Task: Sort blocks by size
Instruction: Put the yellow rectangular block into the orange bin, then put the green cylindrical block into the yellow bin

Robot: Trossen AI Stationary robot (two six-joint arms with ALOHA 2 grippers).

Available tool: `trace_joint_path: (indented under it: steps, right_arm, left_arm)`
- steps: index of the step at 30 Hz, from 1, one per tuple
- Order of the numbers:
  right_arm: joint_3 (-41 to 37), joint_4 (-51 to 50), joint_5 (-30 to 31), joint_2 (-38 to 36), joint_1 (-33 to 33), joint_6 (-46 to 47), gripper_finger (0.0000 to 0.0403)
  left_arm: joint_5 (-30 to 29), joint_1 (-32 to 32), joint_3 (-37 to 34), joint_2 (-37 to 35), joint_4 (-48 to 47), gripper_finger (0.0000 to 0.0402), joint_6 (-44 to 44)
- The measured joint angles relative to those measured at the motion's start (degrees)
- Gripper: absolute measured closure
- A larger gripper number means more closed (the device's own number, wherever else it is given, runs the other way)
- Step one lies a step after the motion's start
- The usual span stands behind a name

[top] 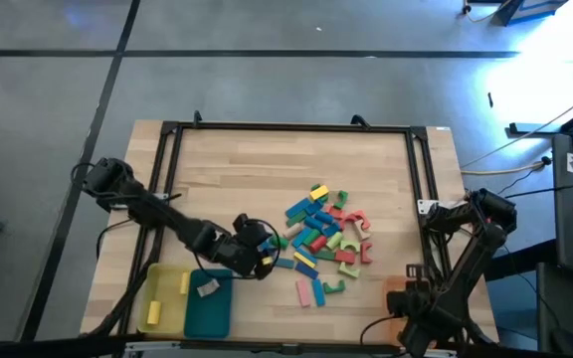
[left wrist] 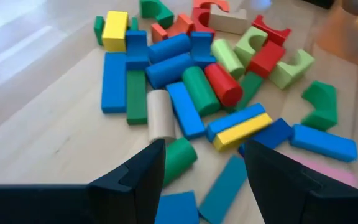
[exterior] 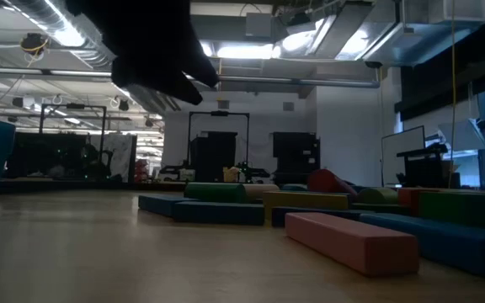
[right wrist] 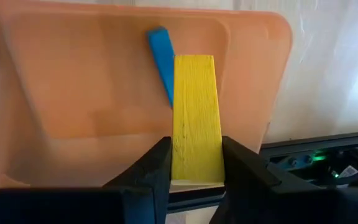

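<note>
**Block pile mid-table, right arm holding a yellow bar**

Blocks (top: 321,242): mixed bars, cylinders, arches in blue, green, red, yellow, pink, heaped right of table centre. Left gripper (left wrist: 202,163) has its fingers spread, empty, at the pile's left edge. Right gripper (right wrist: 196,163) is pinching a yellow bar (right wrist: 195,118) above the orange tray (right wrist: 92,93). Only the right wrist view shows a blue block (right wrist: 161,59) lying in that tray.

Overhead and table-level views share the blocks (top: 321,239) — wrists close.
</note>
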Motion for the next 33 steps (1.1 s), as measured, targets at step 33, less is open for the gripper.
trace_joint_path:
  steps: [33]
  right_arm:
    - [5.2, -6.3, 18.5, -4.3, 0.0, -0.9, 0.0178]
  left_arm:
    - [21.0, 13.1, 0.0, 9.1, 5.0, 0.0203, 32.0]
